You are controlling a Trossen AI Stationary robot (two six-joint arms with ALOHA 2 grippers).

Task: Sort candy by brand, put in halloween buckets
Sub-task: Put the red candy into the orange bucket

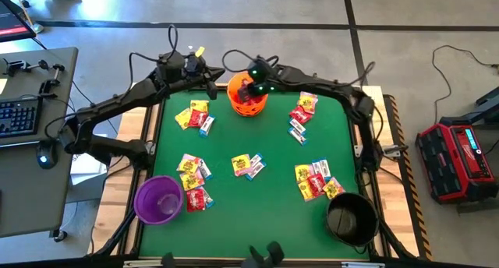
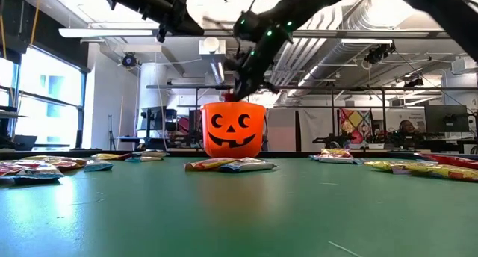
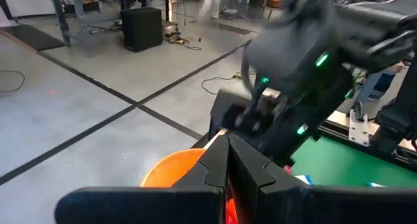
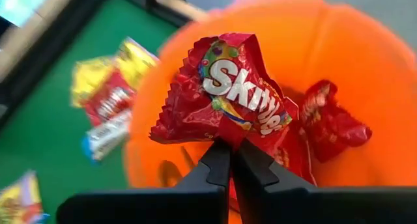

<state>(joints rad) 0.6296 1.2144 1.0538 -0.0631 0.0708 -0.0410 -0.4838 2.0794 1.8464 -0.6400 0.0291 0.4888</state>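
Layout as we see it from above

The round orange plastic pumpkin-face bucket [image 1: 248, 99] stands at the far middle of the green felt surface [image 1: 265, 198]; the round purple plastic bucket [image 1: 158, 199] sits at our near left corner and the round black plastic bucket [image 1: 352, 218] at the near right. Piles of small flat wrapped candy packets [image 1: 193, 117] lie between them, left, right and middle. Over the orange bucket we find the right claw [image 4: 229, 160] pinching a red crinkled Skittles packet [image 4: 225, 94], with more red packets [image 4: 329, 123] inside below it. The left claw [image 3: 227, 160] hangs just beside that bucket, on its left.
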